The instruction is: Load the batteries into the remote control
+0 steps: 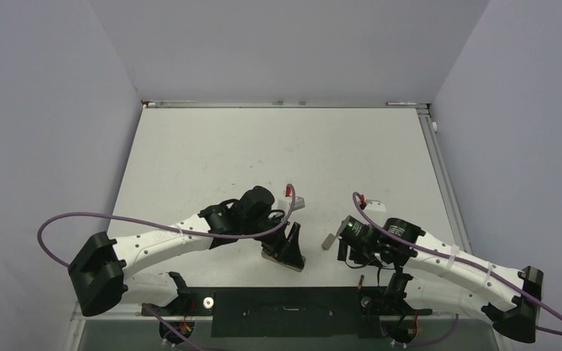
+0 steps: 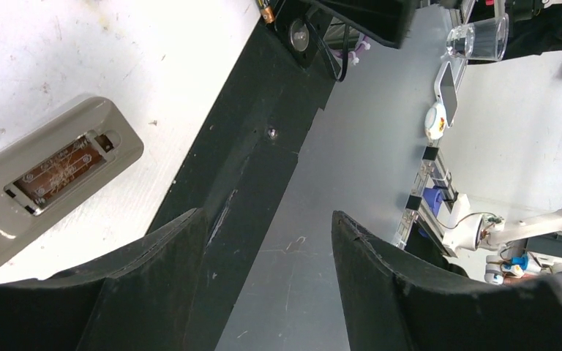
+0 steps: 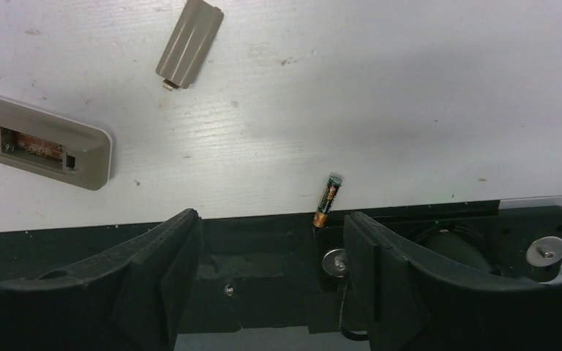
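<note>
Left end effector (image 2: 267,219) spread, empty. Right end effector (image 3: 271,219) likewise, nothing held. Gold battery (image 3: 327,199) loose, centre frame, at lower edge of worktop (image 3: 410,88). Remote control (image 3: 40,146) back-up at left; recess (image 2: 58,170) looks empty. Step: fetching loose battery. Next: right pinch, then polarity alignment.

White table (image 1: 263,146), remote control (image 3: 40,150) lying back-up, grey battery cover (image 3: 189,42), brownish-gold battery (image 3: 327,199) at near edge
</note>
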`<state>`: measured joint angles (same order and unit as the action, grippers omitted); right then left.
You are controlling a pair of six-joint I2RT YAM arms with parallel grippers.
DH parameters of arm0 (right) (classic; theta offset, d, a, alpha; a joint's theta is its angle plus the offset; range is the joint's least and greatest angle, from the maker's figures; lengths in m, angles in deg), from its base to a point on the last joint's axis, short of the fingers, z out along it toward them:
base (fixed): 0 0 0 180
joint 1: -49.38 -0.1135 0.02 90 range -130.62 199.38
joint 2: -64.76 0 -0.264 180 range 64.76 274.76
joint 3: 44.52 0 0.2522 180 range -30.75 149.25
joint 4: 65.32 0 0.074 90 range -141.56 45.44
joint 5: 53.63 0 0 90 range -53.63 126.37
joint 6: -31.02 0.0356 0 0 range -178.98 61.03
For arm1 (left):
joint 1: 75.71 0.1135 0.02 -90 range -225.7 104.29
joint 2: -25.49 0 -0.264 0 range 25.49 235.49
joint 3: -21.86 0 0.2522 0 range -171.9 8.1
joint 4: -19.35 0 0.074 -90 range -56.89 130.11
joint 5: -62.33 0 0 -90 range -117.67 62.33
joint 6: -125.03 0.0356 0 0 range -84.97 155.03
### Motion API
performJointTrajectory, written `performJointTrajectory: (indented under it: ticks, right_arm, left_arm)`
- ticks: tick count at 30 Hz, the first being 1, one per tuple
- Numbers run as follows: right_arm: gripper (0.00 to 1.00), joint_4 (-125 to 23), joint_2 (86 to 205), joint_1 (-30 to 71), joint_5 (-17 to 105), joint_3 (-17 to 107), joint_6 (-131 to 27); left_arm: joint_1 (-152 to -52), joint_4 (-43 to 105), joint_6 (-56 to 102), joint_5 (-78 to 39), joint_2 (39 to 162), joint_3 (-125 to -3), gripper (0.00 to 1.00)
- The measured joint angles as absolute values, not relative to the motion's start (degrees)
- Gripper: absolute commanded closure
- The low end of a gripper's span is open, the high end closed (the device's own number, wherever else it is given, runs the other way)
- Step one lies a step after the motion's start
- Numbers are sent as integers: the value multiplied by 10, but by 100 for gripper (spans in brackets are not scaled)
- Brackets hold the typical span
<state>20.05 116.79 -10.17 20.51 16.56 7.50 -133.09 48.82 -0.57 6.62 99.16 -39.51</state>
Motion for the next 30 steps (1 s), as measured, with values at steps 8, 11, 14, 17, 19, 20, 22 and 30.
performJointTrajectory:
  ticks: [8, 11, 14, 17, 19, 20, 22, 30]
  right_arm:
    - [31, 142, 1192, -102, 239, 95, 107]
    - [32, 127, 1202, -102, 245, 75, 120]
    - [32, 122, 1210, -102, 249, 61, 136]
    - [32, 116, 1216, -102, 249, 50, 151]
    - [32, 113, 1217, -102, 251, 40, 160]
    - [32, 113, 1217, -102, 252, 36, 164]
    - [33, 112, 1219, -102, 253, 29, 173]
    - [38, 96, 1228, -102, 261, 6, 198]
  left_arm:
    - [-1310, 499, 2, 74, 949, -362, 39]
    - [-1304, 501, 8, 82, 941, -357, 39]
    - [-1301, 503, 14, 90, 935, -352, 39]
    - [-1297, 505, 19, 99, 931, -344, 39]
    - [-1295, 506, 23, 103, 930, -340, 38]
    - [-1295, 507, 23, 104, 930, -340, 38]
    - [-1294, 509, 25, 107, 929, -339, 38]
    - [-1292, 510, 27, 118, 923, -337, 38]
